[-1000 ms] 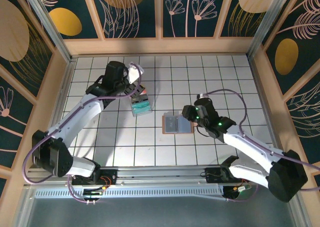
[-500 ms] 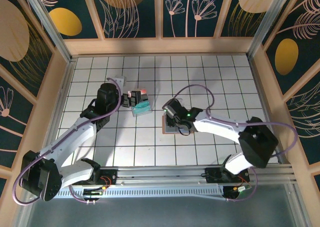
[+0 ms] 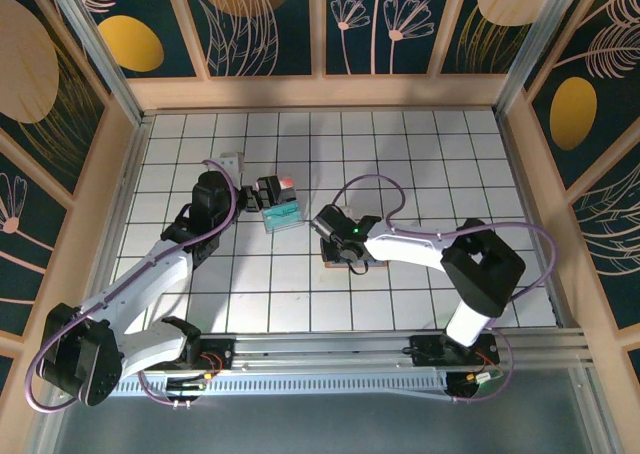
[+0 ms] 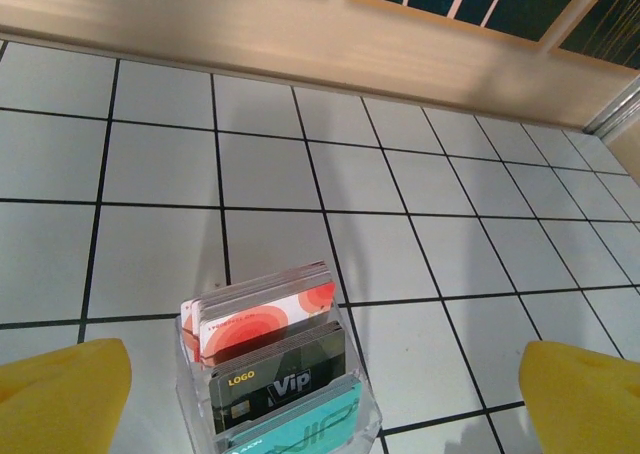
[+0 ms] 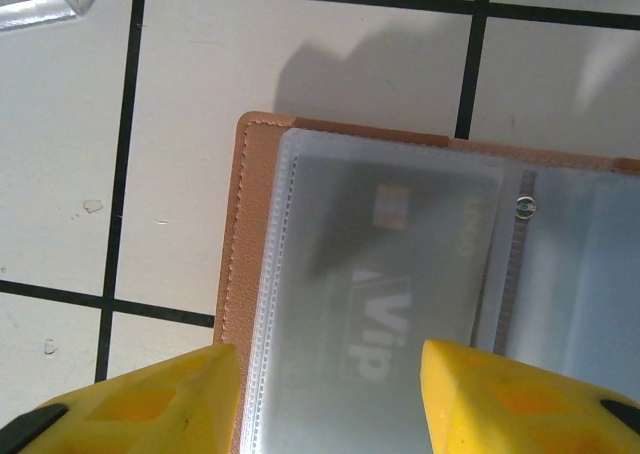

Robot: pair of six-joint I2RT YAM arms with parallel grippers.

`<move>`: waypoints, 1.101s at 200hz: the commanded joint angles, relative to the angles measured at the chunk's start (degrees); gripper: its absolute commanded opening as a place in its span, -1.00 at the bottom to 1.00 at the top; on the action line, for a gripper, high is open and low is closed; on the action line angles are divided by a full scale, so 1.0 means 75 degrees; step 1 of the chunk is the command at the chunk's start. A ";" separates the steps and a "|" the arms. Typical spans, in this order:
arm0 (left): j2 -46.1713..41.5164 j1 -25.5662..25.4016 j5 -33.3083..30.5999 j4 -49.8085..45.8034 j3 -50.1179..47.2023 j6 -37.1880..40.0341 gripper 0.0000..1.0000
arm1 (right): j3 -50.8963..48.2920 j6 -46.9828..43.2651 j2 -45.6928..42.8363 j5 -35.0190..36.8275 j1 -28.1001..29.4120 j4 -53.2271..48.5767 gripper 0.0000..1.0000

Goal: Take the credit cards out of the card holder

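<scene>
The card holder [image 5: 236, 264] lies open and flat near the middle of the white tiled table [image 5: 300, 54], with the clear box [image 4: 186, 369] close by its far left corner. The right gripper [image 5: 330, 399] hangs low over the holder's left page. Its 2 yellow fingers [image 5: 140, 404] are spread apart and grip nothing: 1 sits at the tan border, the other near the spine. Between them, 1 credit card [image 5: 390, 304], grey with "Vip" lettering, sits inside the frosted sleeve, so this pocket is not yet emptied. The straddle looks meant to bracket the card's width before pinching or sliding it out. Which edge of the sleeve is open cannot be told. Slick plastic over a thin card probably offers little purchase, and the light holder may skid on the tiles.

The left gripper [image 4: 320, 404] is also wide and empty, poised high at the left side of the clear box, where 3 kinds of cards stand upright: red-and-white, black, teal. It seems parked there to keep clear of the holder, or to steady the box.
</scene>
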 commanded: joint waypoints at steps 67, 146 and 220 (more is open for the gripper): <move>0.0009 0.0051 -0.0206 0.0202 -0.0072 -0.0174 0.97 | 0.0013 -0.0070 0.0449 -0.0109 -0.0124 -0.0162 0.05; -0.0061 0.0050 -0.0259 -0.0014 0.0127 -0.0057 0.98 | -0.0142 -0.0123 0.0360 -0.0233 -0.0151 0.0037 -0.42; -0.0563 0.0052 -0.0262 -0.0015 0.0072 0.0112 0.98 | -0.0204 -0.0023 -0.0418 0.0651 -0.0173 -0.0173 -0.51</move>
